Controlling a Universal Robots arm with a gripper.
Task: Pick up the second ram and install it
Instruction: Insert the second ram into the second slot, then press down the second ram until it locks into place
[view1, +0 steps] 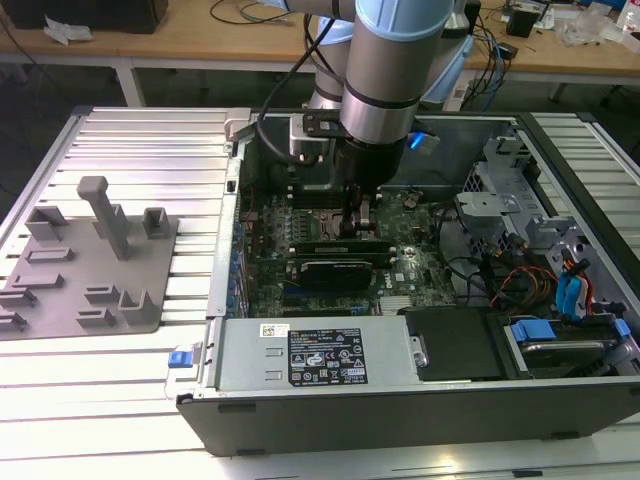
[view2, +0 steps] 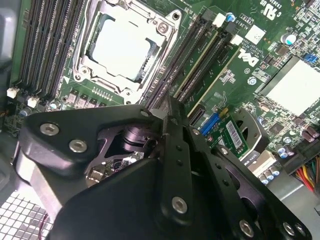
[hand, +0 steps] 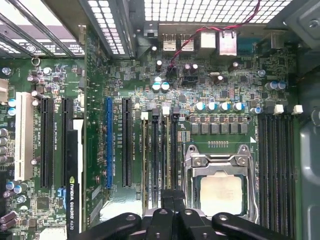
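I have the gripper (view1: 355, 222) down inside the open computer case (view1: 400, 405), over the motherboard (view1: 270, 225), just beside the CPU socket (view1: 322, 200). In both wrist views its black tip (hand: 172, 201) (view2: 170, 107) sits over the bank of long memory slots (hand: 154, 150) next to the socket (hand: 220, 186) (view2: 127, 47). The gripper is clenched shut, with nothing in it.

A thin pale-green stick stands on edge between two black slots and runs under the gripper tip. I take it for the second ram (hand: 163, 150) (view2: 202, 66), though I cannot tell if it is seated fully. Another similar strip (hand: 145, 155) stands one slot further from the socket.

The black graphics card (view1: 335, 268) (hand: 72, 175) lies near the gripper, on the side away from the socket. In the exterior view, the grey tray (view1: 90, 300) rests on the counter (view1: 120, 400) to the exterior view's left of the case, well apart from the arm.
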